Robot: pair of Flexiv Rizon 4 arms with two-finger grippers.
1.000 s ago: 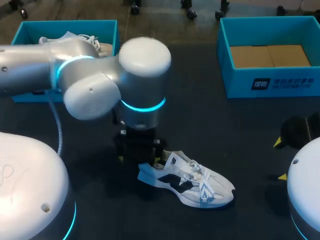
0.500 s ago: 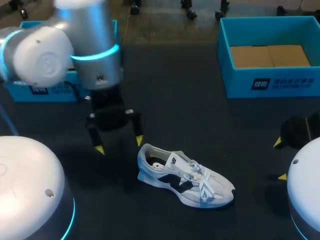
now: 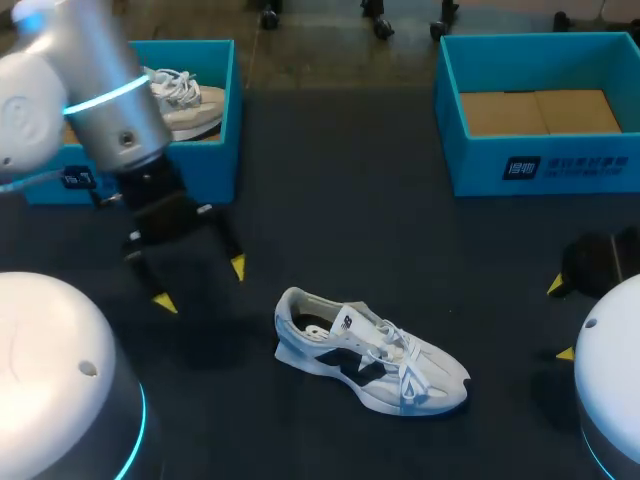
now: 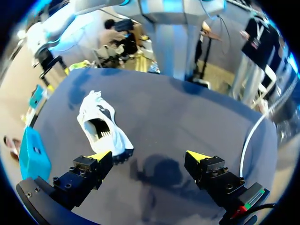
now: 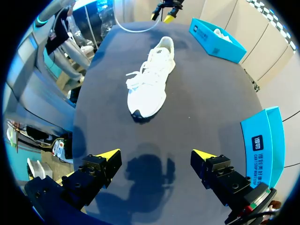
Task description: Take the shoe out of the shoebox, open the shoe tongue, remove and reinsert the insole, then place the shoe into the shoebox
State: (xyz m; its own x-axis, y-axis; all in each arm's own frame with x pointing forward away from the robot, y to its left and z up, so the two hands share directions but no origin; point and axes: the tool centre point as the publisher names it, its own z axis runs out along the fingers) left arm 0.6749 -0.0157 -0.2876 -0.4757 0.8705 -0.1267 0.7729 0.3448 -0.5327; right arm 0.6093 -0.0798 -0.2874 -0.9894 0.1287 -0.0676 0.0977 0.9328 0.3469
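Head view: shoe sits upright on its sole mid-table, outside both boxes, toe pointing toward my right side. Left gripper hangs above the table near the heel end, jaws wide, empty, not touching. Right gripper is at the table's right edge, also wide and empty, well apart from the shoe.

Looks like tongue-opening is the step in hand. Suggest:
- one gripper pins the heel collar so the shoe can't slide or tip
- the other narrows first, then pinches only the tongue's top edge and pulls up and toward the toe
- stay off the laces; they look loose and could snag a finger

Left wrist view looks into the shoe's opening from the heel end, which is best for lining up on the tongue. Right wrist view gives the toe and lace side instead. The head view shows both boxes: left shoebox holds a second shoe, right shoebox shows just brown cardboard.
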